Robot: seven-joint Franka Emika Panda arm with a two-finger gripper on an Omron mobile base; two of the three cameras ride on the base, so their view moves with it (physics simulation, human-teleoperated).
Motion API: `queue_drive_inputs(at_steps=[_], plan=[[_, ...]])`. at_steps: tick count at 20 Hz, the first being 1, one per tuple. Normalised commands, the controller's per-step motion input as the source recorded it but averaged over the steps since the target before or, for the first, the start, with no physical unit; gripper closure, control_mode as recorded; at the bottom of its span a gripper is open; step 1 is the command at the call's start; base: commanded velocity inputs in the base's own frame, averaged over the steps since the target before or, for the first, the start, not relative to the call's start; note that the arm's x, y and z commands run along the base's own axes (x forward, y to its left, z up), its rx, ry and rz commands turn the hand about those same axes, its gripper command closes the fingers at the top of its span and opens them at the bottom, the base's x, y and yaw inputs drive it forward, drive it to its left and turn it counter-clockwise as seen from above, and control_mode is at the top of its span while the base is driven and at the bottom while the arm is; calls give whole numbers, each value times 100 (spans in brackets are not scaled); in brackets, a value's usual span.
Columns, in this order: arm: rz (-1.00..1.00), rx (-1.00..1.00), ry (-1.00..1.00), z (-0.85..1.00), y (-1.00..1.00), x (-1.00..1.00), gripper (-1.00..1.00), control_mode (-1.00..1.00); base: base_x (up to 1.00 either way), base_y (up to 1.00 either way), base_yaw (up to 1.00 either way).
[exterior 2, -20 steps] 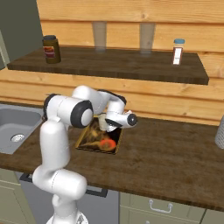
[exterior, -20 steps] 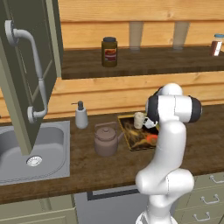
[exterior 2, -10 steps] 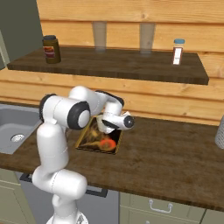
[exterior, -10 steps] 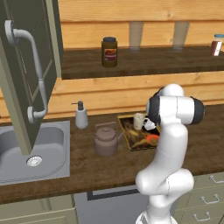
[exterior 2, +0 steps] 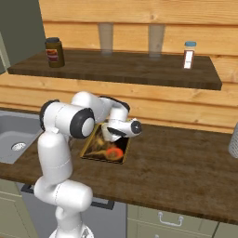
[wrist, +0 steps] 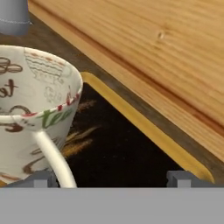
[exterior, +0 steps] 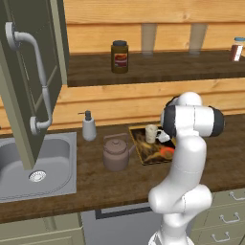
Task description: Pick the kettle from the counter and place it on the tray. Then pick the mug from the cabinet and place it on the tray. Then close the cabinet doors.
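The cream mug [wrist: 30, 100], printed with writing, stands upright at the back of the tray [exterior: 143, 157] and shows again as the mug [exterior: 151, 133]. My gripper [wrist: 111, 180] is low over the tray, open, its fingertips [wrist: 40, 178] wide apart. The mug's loop handle [wrist: 52, 157] lies just inside the left tip, with nothing pinched. The tray's yellow rim [wrist: 144, 127] runs along the wood wall. On the dark counter [exterior: 95, 184], just left of the tray and off it, sits the brown kettle [exterior: 116, 153]. The left cabinet door [exterior: 24, 72] hangs open with its bar handle [exterior: 40, 81].
A white soap dispenser [exterior: 88, 127] stands beside the steel sink [exterior: 28, 167]. The wall shelf [exterior 2: 121, 69] carries a brown jar [exterior: 119, 56], two glasses and a spice bottle [exterior 2: 188, 55]. A grey object [exterior 2: 234, 139] sits at the counter's far right.
The hand has edged only slightly over the tray. The mug has shifted slightly; kettle and door stand where they were.
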Motion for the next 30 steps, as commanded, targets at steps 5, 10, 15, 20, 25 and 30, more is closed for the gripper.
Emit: queue_drive_inputs(at_steps=[5,10,15,20,25,30], plan=[[1,0,0,-6,-2,-30,-100,-100,0,0,0],[3,0,0,2,-1,-32,-100,-100,0,0,0],[0,0,0,36,0,-24,-100,-100,0,0,0],[0,0,0,46,-1,-44,-100,-100,0,0,0],[-8,0,8,52,12,-54,-100,-100,0,0,0],[-5,0,11,60,23,-45,-100,-100,0,0,0]])
